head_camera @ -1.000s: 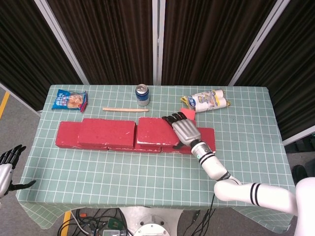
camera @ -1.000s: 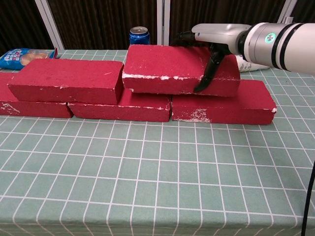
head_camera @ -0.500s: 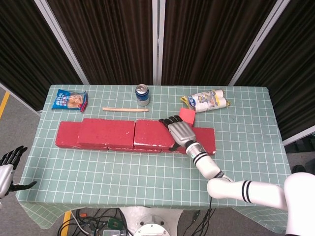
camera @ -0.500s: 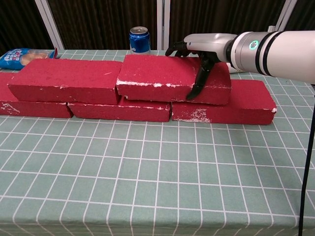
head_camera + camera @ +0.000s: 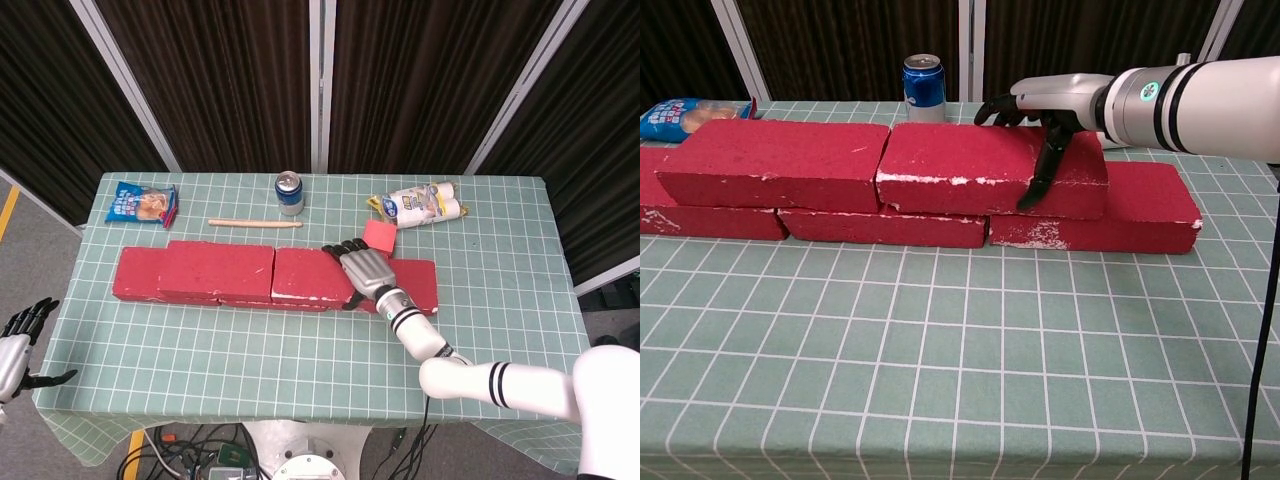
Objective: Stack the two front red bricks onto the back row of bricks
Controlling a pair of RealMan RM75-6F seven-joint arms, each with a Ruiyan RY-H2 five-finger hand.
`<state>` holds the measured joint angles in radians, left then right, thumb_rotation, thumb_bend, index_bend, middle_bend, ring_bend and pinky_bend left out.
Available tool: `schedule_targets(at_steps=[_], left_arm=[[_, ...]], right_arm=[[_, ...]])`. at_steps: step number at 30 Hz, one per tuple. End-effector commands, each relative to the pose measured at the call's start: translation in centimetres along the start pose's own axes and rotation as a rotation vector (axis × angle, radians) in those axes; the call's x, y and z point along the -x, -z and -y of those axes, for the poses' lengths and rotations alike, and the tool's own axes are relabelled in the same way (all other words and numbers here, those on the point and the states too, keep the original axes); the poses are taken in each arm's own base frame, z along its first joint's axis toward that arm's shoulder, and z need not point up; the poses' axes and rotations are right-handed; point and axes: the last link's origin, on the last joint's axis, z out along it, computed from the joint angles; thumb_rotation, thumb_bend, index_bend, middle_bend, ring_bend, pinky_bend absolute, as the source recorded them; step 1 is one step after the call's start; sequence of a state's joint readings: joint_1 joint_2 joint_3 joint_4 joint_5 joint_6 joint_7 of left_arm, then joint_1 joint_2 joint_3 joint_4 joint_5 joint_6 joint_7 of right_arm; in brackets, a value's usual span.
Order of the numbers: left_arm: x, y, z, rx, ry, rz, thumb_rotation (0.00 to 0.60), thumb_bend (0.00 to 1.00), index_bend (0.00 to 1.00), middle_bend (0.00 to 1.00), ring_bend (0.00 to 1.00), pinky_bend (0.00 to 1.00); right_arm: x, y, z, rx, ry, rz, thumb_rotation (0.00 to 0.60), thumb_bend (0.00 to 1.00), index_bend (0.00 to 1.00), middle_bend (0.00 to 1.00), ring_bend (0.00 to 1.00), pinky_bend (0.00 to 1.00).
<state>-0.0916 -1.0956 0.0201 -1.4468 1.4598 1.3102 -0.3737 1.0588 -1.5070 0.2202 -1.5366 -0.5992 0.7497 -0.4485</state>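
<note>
Two red bricks sit on the back row (image 5: 150, 285) in your head view: the left top brick (image 5: 218, 268) and the right top brick (image 5: 312, 273), gripped by your right hand (image 5: 365, 270). Your left hand (image 5: 18, 340) hangs empty, fingers spread, off the desk (image 5: 300, 350). Chest view: thumb down that brick's front, soda can (image 5: 925, 76) behind.

Right hand (image 5: 362, 271) gripping right upper red brick (image 5: 305, 274), left hand (image 5: 18, 345) off table's (image 5: 300, 350) corner
</note>
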Motion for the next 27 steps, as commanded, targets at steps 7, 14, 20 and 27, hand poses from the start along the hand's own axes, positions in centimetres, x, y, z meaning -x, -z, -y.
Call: schedule_targets(at_steps=[7, 14, 20, 27], left_arm=[[0.18, -0.08, 0.06, -0.003, 0.002, 0.007, 0.6, 0.0, 0.01, 0.0, 0.0, 0.0], [0.21, -0.07, 0.18, -0.005, 0.003, 0.01, 0.6, 0.0, 0.01, 0.0, 0.0, 0.0], [0.14, -0.02, 0.32, -0.008, 0.005, 0.014, 0.6, 0.0, 0.01, 0.0, 0.0, 0.0], [0.06, -0.08, 0.27, -0.004, 0.007, 0.014, 0.6, 0.0, 0.01, 0.0, 0.0, 0.0]], right_arm=[[-0.15, -0.28, 0.06, 0.0, 0.006, 0.001, 0.6, 0.04, 0.12, 0.31, 0.07, 0.0], [0.04, -0.5, 0.06, 0.005, 0.01, 0.006, 0.6, 0.04, 0.12, 0.3, 0.07, 0.0], [0.06, -0.58, 0.21, 0.001, -0.001, 0.005, 0.6, 0.04, 0.12, 0.3, 0.07, 0.0], [0.0, -0.6, 0.18, 0.0, -0.006, 0.004, 0.6, 0.04, 0.12, 0.29, 0.07, 0.0]])
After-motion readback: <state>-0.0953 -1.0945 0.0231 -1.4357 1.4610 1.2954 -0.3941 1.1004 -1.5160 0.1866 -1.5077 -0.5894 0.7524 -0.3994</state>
